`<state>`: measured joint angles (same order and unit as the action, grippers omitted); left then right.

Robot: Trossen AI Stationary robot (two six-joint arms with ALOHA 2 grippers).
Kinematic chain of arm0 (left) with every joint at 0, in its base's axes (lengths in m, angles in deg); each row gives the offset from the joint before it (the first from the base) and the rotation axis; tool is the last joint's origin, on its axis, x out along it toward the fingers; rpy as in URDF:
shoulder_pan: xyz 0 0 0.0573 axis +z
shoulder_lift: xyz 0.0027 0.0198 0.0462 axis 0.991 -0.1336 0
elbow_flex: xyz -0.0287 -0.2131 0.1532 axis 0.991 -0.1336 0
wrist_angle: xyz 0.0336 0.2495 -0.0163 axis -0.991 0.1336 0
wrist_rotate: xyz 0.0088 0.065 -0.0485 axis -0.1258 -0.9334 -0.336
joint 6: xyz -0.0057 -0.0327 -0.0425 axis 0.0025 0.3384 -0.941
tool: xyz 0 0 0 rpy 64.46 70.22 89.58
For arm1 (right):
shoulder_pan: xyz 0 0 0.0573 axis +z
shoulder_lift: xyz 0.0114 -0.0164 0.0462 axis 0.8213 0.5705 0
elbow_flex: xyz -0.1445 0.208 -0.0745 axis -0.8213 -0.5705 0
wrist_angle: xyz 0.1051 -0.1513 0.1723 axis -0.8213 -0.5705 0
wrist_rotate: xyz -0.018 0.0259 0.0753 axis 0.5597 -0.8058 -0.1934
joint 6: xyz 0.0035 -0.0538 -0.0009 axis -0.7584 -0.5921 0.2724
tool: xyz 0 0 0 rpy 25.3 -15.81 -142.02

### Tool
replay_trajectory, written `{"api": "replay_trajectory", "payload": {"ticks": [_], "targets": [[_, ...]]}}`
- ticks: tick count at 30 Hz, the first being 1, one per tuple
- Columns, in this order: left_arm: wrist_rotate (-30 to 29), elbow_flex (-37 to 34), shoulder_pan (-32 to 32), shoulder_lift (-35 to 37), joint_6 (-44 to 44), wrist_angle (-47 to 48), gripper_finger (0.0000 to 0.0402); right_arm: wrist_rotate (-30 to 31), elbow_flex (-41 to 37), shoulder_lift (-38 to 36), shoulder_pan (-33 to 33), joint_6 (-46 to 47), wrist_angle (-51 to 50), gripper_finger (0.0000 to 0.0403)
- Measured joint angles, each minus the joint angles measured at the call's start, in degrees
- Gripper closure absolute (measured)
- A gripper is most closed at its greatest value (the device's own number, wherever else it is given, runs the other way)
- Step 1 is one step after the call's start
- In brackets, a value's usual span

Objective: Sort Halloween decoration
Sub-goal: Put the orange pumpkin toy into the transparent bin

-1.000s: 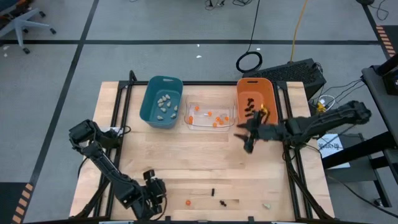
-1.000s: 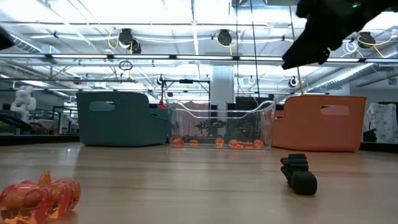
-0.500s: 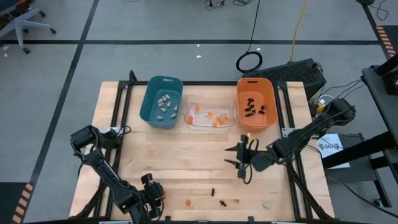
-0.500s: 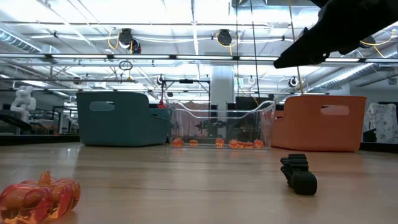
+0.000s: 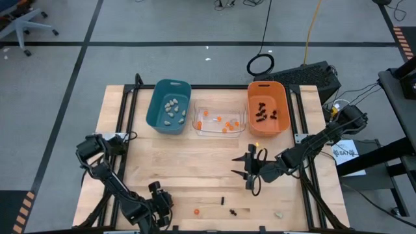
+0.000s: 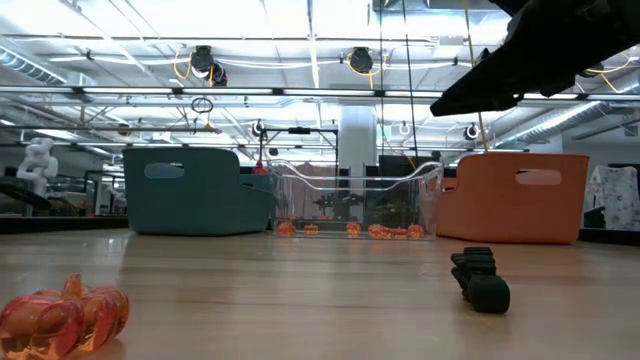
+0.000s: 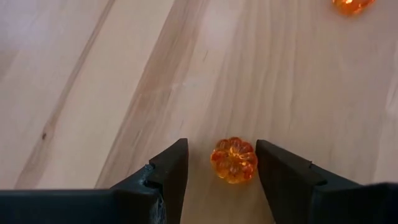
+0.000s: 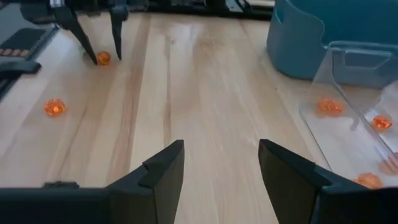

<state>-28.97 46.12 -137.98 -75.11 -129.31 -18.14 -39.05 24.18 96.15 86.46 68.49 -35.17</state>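
the halloween decoration nearest to being sorted is a small orange pumpkin (image 7: 234, 160), lying on the wood squarely between the spread jaws of the left gripper (image 7: 221, 163), touching neither finger, with a second orange one (image 7: 352, 5) farther ahead of the tips. the jaws are released and nothing is gripped, so the step in hand looks like the pick: what it calls for next is closing evenly on the pumpkin, then a lift and carry to the clear bin (image 5: 219, 121) that already holds orange pieces. the right gripper (image 5: 250, 170) hangs empty with its fingers apart above mid-table, well away from any trinket. out from there, black spidery pieces (image 5: 231, 211) and a pale lump (image 5: 279, 214) lie loose on the near part of the table (image 5: 195, 162), while the teal bin (image 5: 169, 106) holds pale lumps and the orange bin (image 5: 266, 107) black ones. the surface is pale butcher-block wood; beyond it are grey floor with taped lines, an office chair (image 5: 23, 26) and coiled cable (image 5: 260, 64).
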Motion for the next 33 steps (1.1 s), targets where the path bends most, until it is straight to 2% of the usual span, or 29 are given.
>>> {"api": "replay_trajectory", "payload": {"ticks": [4,14,23,33], "targets": [[-0.06,0.10,-0.04,-0.60,0.00,0.25,0.0230,-0.02,0.00,0.00,0.00,-1.62,2.07,0.0213],[-1.66,-0.35,-0.11,-1.85,3.47,1.31,0.0336,-0.07,0.00,0.00,0.00,-2.65,4.62,0.0213],[-4.06,-1.04,0.10,-1.18,3.96,1.59,0.0318,-0.09,0.00,0.00,0.00,-2.43,5.22,0.0213],[-7.44,0.39,2.84,-0.71,12.66,4.41,0.0314,-0.23,0.00,0.00,0.00,-2.41,5.55,0.0213]]}}
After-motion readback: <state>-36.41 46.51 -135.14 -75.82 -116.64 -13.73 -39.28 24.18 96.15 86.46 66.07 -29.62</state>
